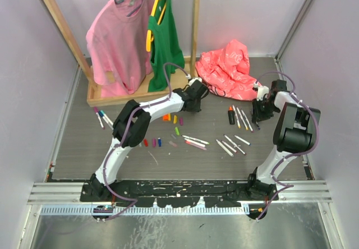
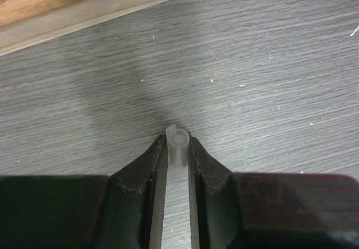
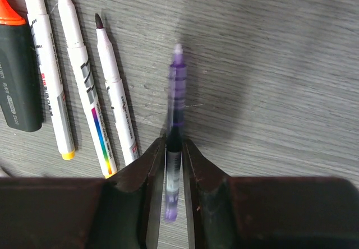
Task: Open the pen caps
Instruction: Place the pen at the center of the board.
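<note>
Caps of coloured plastic (image 1: 177, 130), small and loose, lay on the grey wood-grain table (image 1: 78, 142) in the middle of the top view. I counted eight, in orange, yellow, red, green, purple and pink, though they were tiny and the count may be not exact. One small translucent whitish cap (image 2: 178, 138) more was pinched between the two fingertips of the left gripper (image 2: 178, 146), which was closed narrowly on it just above the table, near the wooden base of the clothes rack (image 2: 56, 5). The right gripper (image 3: 174, 143) was closed on one thin purple pen (image 3: 177, 86), blurred in the right wrist view. Its pale tip pointed away from the fingers, and I could not tell if it touched the table. To the left of it in that view lay three thin white-barrelled pens (image 3: 84, 86) side by side, two of them with bare tips showing, and one stubby black highlighter with an uncapped orange tip end just beside them. The top view showed also a group of three white pens (image 1: 194, 142) near the loose caps, a group of about four white pens (image 1: 230, 145) to the right of these, and at least two pens with coloured ends (image 1: 102, 118) well apart at the left. On the rack hung one pink shirt (image 1: 115, 41) and one green top (image 1: 164, 41); one crumpled red plastic bag (image 1: 230, 69) lay beside it.
</note>
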### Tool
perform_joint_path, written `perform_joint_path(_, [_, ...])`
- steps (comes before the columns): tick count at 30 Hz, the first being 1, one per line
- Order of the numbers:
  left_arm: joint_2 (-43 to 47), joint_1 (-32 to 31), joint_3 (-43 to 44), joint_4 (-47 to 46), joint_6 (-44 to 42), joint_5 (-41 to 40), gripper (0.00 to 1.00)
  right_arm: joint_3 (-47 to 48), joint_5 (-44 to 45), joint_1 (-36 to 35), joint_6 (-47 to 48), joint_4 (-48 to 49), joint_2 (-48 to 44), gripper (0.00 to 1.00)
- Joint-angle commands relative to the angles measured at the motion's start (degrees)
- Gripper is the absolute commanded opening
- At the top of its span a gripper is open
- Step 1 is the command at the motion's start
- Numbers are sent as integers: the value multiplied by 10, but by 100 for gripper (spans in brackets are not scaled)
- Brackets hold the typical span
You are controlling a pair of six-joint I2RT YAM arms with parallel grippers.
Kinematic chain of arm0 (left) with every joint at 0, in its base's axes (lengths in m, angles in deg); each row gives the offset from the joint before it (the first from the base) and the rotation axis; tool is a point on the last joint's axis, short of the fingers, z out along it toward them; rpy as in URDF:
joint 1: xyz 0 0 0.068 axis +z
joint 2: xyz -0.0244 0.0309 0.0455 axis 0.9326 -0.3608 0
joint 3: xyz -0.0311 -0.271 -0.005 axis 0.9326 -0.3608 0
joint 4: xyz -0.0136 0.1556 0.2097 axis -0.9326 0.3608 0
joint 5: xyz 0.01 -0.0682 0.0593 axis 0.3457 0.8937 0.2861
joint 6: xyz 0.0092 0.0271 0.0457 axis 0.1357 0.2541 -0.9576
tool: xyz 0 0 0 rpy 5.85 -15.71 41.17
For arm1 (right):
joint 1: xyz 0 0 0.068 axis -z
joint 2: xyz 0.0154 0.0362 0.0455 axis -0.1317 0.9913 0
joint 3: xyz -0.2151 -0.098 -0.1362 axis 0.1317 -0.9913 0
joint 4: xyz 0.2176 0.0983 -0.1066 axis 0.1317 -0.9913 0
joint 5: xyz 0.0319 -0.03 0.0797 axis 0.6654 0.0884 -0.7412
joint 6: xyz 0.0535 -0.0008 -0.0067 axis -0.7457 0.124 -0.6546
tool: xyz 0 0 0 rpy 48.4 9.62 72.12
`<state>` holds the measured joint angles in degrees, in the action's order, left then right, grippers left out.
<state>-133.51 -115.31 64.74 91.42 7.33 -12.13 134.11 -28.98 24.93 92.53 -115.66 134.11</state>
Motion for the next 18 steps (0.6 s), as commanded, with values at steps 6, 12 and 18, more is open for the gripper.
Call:
perform_joint_path(6, [17, 6, -8, -17, 9, 3, 23, 18, -1, 9, -1, -9, 20, 28])
perform_joint_path(12, [17, 7, -9, -19, 9, 5, 25, 19, -3, 10, -2, -11, 21, 28])
perform_joint_path(18, [18, 6, -9, -22, 5, 14, 26, 20, -4, 10, -2, -13, 21, 29])
